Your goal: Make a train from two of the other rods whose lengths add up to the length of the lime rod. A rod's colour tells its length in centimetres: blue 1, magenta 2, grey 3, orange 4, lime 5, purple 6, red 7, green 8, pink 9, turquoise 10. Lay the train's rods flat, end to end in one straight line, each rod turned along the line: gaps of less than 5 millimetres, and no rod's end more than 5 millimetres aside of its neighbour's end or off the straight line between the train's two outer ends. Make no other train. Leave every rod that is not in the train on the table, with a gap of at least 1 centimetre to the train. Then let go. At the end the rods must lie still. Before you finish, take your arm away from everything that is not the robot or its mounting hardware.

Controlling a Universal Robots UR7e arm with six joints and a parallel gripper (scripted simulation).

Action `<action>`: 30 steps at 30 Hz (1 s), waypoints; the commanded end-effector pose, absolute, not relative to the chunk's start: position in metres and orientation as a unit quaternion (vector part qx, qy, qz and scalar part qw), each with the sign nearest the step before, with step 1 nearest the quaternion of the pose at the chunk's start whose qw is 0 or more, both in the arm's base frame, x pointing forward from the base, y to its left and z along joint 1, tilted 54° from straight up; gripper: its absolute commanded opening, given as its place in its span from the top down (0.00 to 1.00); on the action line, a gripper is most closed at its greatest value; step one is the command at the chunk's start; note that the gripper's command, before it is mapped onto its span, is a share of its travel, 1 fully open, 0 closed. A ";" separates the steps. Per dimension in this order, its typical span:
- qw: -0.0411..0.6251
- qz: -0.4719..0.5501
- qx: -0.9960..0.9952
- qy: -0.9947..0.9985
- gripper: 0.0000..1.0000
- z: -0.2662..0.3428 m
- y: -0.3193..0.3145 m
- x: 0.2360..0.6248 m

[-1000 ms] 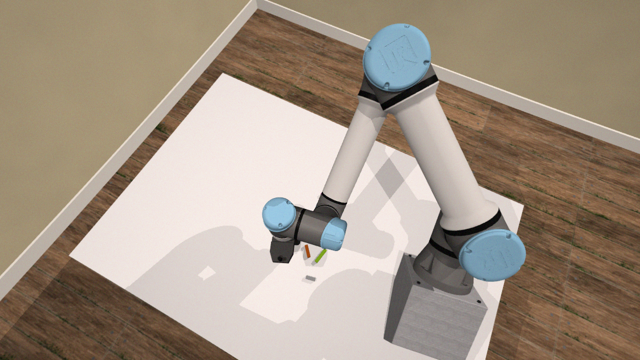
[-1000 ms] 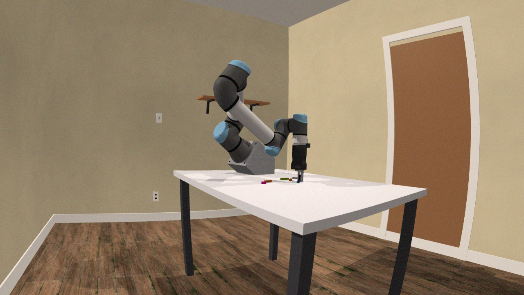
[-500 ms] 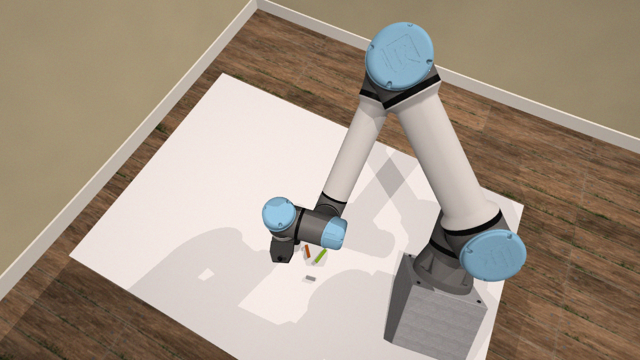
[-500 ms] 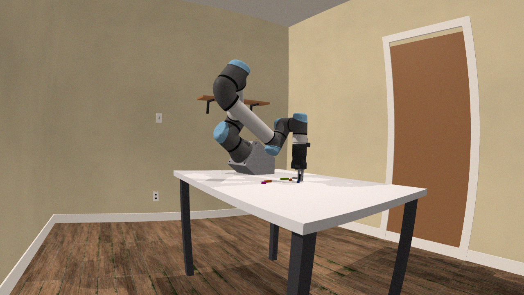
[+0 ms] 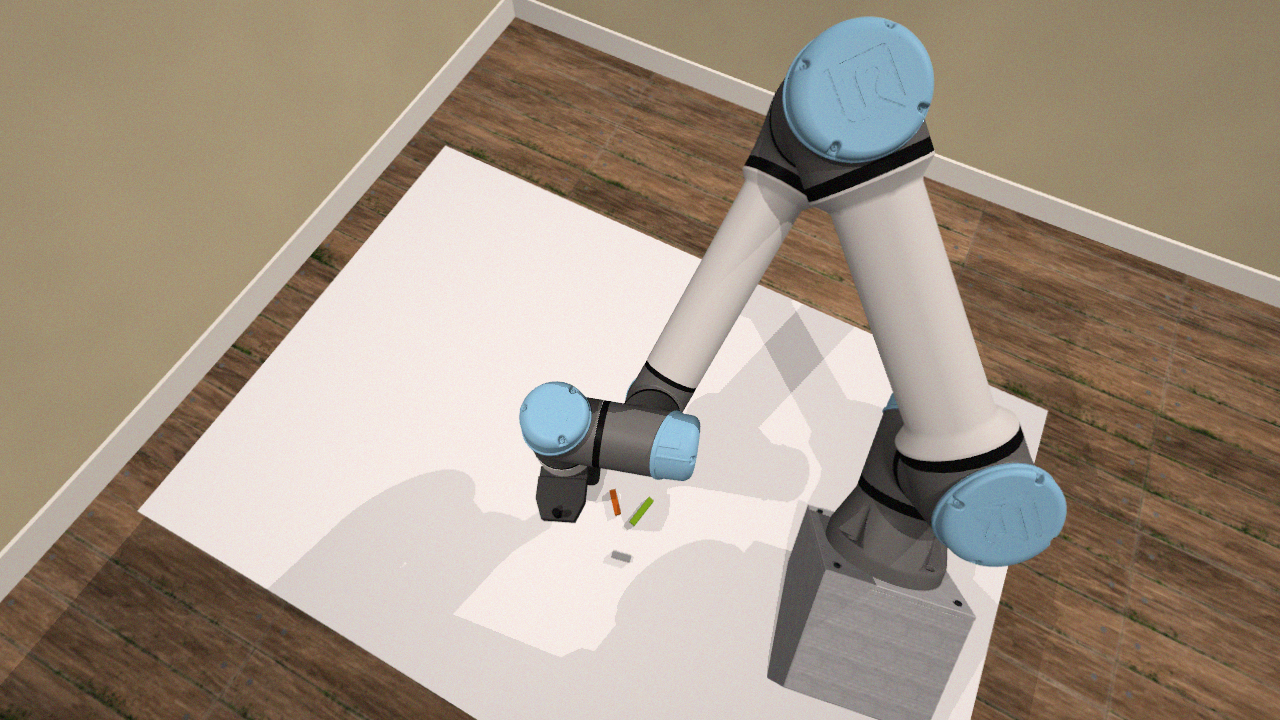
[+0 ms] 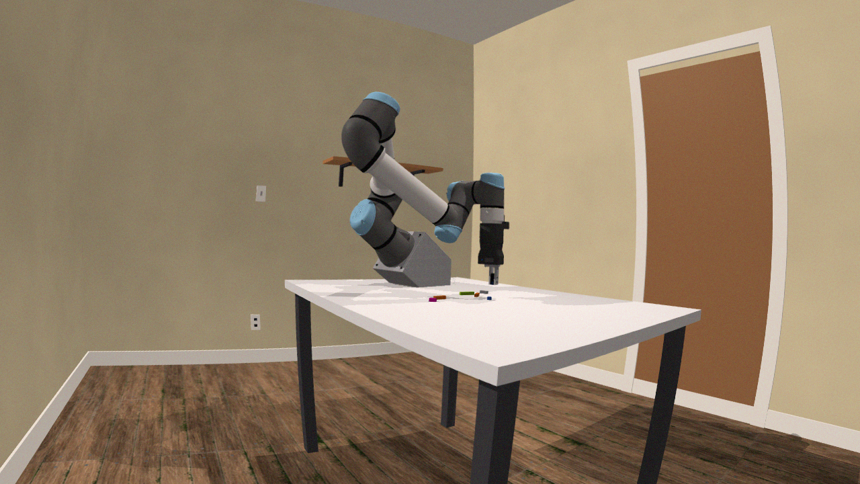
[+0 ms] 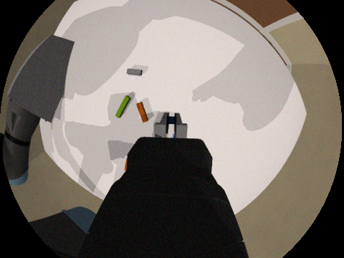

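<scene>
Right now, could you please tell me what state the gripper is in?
Gripper: closed, holding the blue rod above the table.
</scene>
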State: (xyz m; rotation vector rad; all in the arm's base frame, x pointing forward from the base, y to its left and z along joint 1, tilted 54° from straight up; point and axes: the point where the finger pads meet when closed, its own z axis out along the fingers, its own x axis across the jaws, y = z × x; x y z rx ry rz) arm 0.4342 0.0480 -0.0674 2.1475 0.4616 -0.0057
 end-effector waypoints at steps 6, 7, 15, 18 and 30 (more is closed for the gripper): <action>0.456 -0.004 0.871 0.185 0.76 -0.047 0.076 0.429; 0.456 -0.004 0.871 0.185 0.76 -0.045 0.079 0.428; 0.456 -0.004 0.871 0.185 0.76 -0.035 0.092 0.426; 0.456 -0.004 0.871 0.185 0.76 -0.034 0.093 0.425; 0.456 -0.004 0.871 0.185 0.76 -0.034 0.094 0.425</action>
